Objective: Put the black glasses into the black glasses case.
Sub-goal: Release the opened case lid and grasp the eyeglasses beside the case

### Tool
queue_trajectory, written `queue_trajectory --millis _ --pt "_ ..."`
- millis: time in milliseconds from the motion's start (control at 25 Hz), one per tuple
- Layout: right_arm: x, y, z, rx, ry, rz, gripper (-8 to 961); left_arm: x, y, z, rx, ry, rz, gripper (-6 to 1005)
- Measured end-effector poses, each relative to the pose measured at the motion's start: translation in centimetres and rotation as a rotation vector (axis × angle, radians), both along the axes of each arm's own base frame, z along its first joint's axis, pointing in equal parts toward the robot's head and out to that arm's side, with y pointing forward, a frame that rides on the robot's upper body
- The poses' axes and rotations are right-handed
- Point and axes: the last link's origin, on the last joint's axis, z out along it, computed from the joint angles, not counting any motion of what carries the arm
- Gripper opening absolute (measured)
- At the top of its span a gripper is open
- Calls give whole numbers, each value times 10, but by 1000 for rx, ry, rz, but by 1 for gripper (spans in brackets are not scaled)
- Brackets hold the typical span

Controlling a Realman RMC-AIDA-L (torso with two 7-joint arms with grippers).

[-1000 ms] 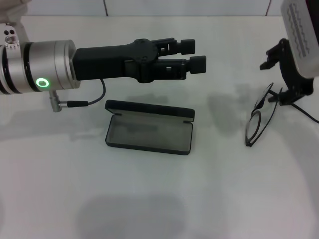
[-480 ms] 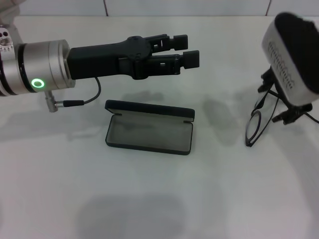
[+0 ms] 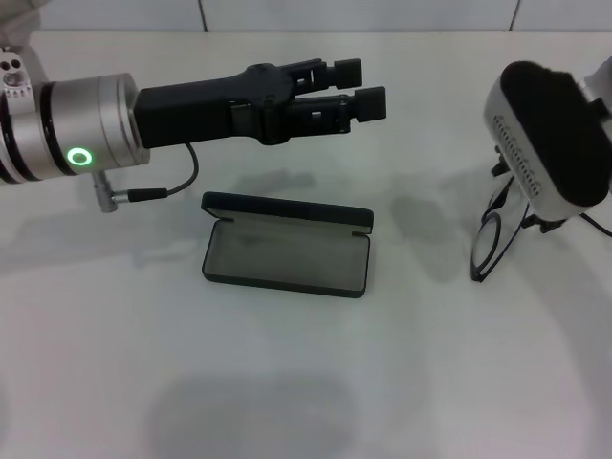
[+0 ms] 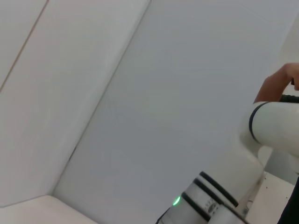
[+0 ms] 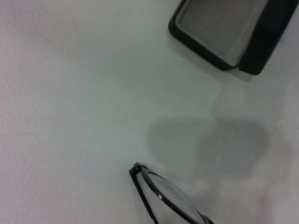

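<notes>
Worktop: a plain white worktop point(image 3: 316, 382) carries the case and the glasses, well apart from each other.

Case: the flat matte-black rectangular glasses case point(image 3: 286, 251) lies open near the middle of the worktop, its grey-lined tray facing up and its hinged lid standing along the far edge. Nothing lies in the tray. The right wrist view catches one corner of it point(image 5: 229, 30).

Glasses: the black-framed glasses with thin temple arms and roundish clear lenses point(image 3: 494, 239) are on the worktop to the right of the case. One lens rim shows clearly; the rest is hidden behind the right arm's housing. The right wrist view shows a lens rim and hinge point(image 5: 161, 196) on the white surface.

Left pincer: the black left pincer point(image 3: 367, 88) hangs in the air beyond the case, reaching rightward, its two fingers wide open and holding nothing.

Right pincer: the right arm sits directly over the glasses; its pincer is mostly hidden and is open.

Writing: no brand, label or text is readable anywhere.
</notes>
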Motion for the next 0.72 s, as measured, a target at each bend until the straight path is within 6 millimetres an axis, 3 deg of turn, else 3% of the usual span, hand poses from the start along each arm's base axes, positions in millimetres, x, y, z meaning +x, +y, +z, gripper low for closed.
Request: queue_trajectory --millis 720 --pt "5 6 -25 -58 10 59 674 0 0 -1 19 -20 12 856"
